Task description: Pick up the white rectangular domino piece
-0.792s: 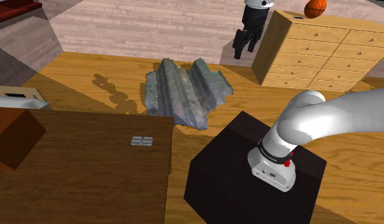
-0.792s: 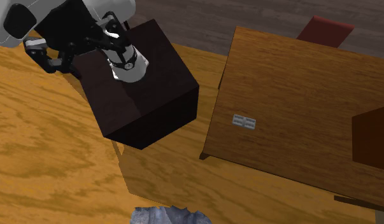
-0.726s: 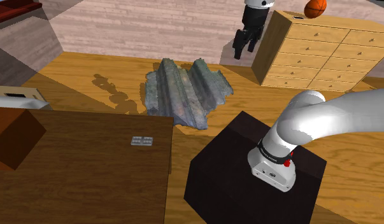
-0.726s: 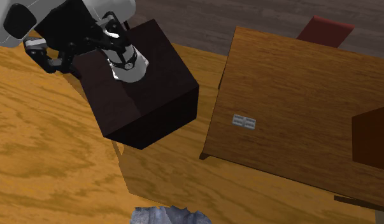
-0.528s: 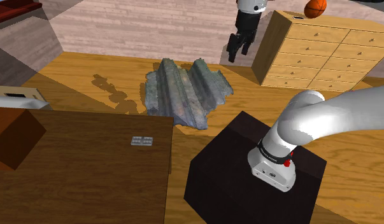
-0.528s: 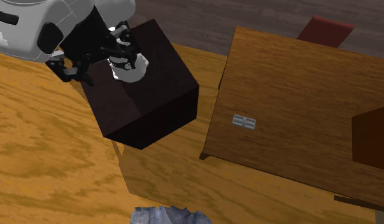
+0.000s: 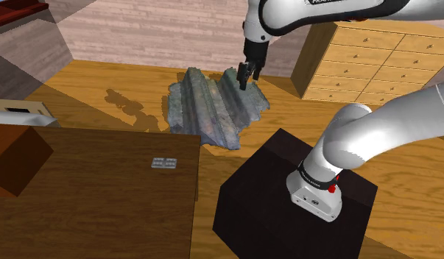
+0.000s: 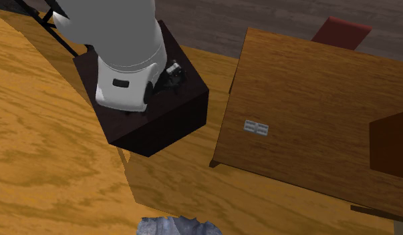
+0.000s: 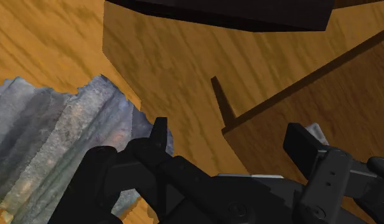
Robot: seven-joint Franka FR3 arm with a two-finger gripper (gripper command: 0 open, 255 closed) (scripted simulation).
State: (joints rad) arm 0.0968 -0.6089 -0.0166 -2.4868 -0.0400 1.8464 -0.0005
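1. Pincer point(image 7: 244, 79) hung in the air over the grey-green ridged mat point(image 7: 213, 107) on the floor, well apart from the table. In the wrist view its two black fingers point(image 9: 158, 135) stood spread wide, with nothing between them and nothing touched.
2. Domino piece point(image 7: 164, 162) was pale grey-white and lay flat on the dark wooden table point(image 7: 102, 213), near the table edge that faces the stand point(image 7: 286, 199). In the second exterior view I noted it lying alone on the tabletop, closer to the stand's side than to the far side.
3. Step in hand, as I judged it, was the early reach. No descent onto the piece and no grasp had begun.
4. Next move, as I read it, called for carrying the hand off the mat toward the shoulder view's lower left until it stood above the piece. After that I would point the wrist straight down, set the jaws across the piece's narrow width and lower.
5. My worry was that the piece looked thin and low. The fingertips would likely need to go almost to the tabletop to catch its edges.
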